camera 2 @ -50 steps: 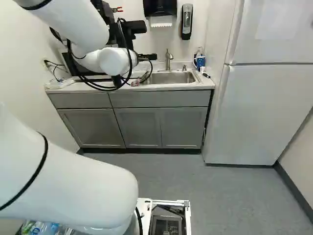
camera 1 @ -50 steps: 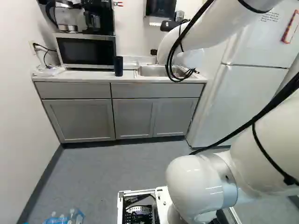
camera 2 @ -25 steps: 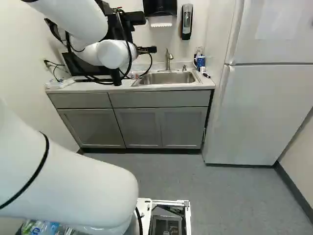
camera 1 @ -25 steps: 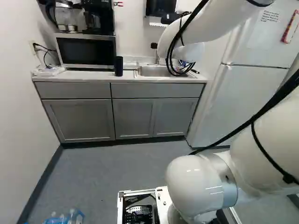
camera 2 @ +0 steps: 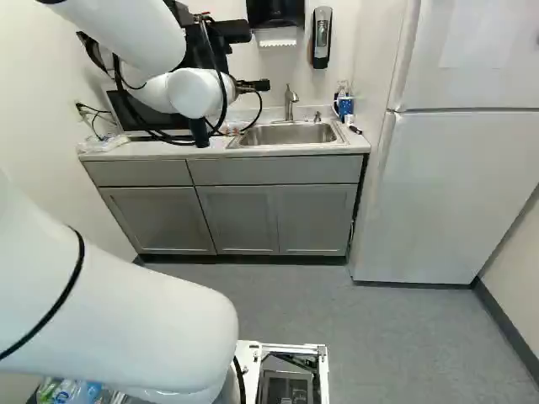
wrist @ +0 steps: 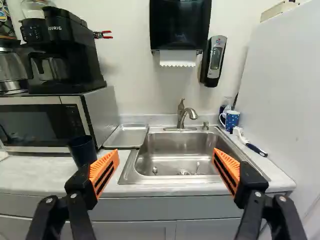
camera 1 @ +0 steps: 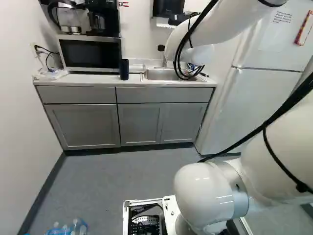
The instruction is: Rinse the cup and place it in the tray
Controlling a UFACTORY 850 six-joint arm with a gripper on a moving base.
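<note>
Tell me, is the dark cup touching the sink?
Apart. The left base view shows it: the dark cup stands beside the sink, with a strip of counter between them.

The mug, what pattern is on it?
The mug is blue with white dots, clearest in the wrist view.

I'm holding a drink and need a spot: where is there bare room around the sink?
The counter looks bare beside the dark cup, in front of the microwave. So does the tray between microwave and sink. It's crowded between sink and fridge, where the blue mug and brush sit.
</note>
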